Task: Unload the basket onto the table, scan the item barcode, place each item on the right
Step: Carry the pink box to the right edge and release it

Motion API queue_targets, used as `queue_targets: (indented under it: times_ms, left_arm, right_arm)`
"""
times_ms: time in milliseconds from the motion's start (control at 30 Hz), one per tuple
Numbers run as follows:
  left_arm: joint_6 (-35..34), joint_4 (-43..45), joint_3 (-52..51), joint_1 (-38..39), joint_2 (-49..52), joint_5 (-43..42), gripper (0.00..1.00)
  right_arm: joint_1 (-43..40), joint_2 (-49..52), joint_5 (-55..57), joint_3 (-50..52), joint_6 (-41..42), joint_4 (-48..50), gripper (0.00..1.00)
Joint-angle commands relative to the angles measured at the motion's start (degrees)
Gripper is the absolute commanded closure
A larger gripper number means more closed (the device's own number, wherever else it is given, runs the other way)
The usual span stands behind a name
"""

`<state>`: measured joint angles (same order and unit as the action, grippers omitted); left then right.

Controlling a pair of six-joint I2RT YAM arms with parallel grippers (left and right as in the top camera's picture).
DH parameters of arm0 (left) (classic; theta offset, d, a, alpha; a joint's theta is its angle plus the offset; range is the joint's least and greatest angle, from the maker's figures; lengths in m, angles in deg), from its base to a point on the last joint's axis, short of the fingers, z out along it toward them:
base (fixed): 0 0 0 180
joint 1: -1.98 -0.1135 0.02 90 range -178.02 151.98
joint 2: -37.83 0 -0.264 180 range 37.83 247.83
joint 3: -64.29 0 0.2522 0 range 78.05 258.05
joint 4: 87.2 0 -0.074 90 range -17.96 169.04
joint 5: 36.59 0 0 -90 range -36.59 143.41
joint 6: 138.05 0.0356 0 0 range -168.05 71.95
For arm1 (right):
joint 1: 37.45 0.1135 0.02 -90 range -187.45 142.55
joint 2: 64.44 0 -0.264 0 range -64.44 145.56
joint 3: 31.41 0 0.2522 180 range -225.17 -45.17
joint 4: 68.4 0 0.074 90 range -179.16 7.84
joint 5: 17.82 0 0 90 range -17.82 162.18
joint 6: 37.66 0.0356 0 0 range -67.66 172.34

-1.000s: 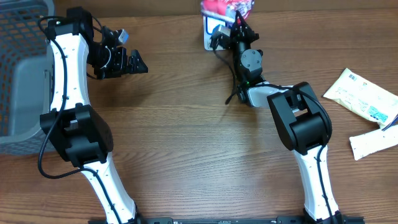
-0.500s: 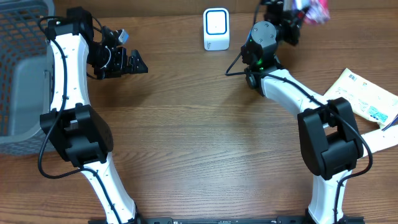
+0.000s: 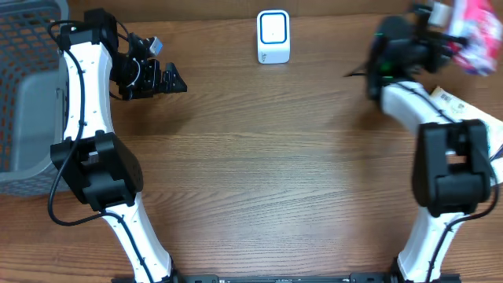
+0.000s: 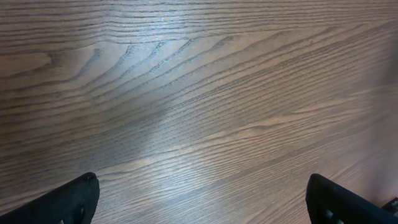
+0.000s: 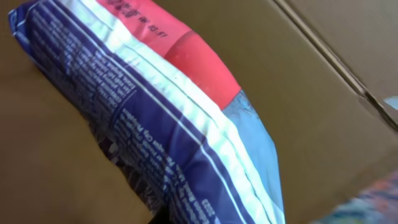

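Over the brown wood-grain tabletop (image 3: 251,157), with a white scanner (image 3: 273,37) at its back edge and a grey basket (image 3: 23,94) at left, the left jaws gape empty while the right jaws pinch the red-and-blue packet (image 3: 471,35) at the far right corner.

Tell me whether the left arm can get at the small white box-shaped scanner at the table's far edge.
Probably yes. The left tool is open and empty, only bare wooden table lies between it and the small white box-shaped scanner, and the right arm sits far right.
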<state>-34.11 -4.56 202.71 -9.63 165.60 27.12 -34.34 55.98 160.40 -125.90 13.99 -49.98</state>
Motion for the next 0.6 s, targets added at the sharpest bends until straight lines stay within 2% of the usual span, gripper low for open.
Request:
queue_targets:
  times_ms: [0,167,300,333,367,400,467,500,567]
  left_arm:
    - [0.66,-0.11,1.29,0.02,-0.92,-0.09,0.00]
    - [0.66,-0.11,1.29,0.02,-0.92,-0.09,0.00]
    - [0.66,-0.11,1.29,0.02,-0.92,-0.07,0.00]
    - [0.66,-0.11,1.29,0.02,-0.92,-0.07,0.00]
    - [0.66,-0.11,1.29,0.02,-0.92,-0.09,0.00]
    - [0.66,-0.11,1.29,0.02,-0.92,-0.09,0.00]
    - [0.66,-0.11,1.29,0.02,-0.92,-0.09,0.00]
    - [0.66,-0.11,1.29,0.02,-0.92,-0.07,0.00]
    - [0.66,-0.11,1.29,0.02,-0.92,-0.09,0.00]
  right_arm:
    - [-7.23,-0.72,1.70,4.63,8.46,-3.19,0.97]
    - [-14.19,-0.72,-4.87,13.81,26.51,-17.94,0.96]
    - [-14.97,-0.72,-21.09,19.26,40.76,-31.93,0.95]
    - [-15.02,-0.72,-25.62,20.00,43.41,-35.06,0.78]
    - [-15.15,-0.74,-29.53,20.68,47.12,-37.70,0.46]
    - [-15.30,-0.72,-31.65,20.87,50.84,-39.78,0.25]
    - [-15.41,-0.96,-31.76,20.59,54.03,-40.87,0.04]
    - [-15.41,-1.42,-31.67,20.00,53.70,-40.89,0.00]
    - [-15.41,-3.91,-31.78,17.51,52.96,-42.82,0.00]
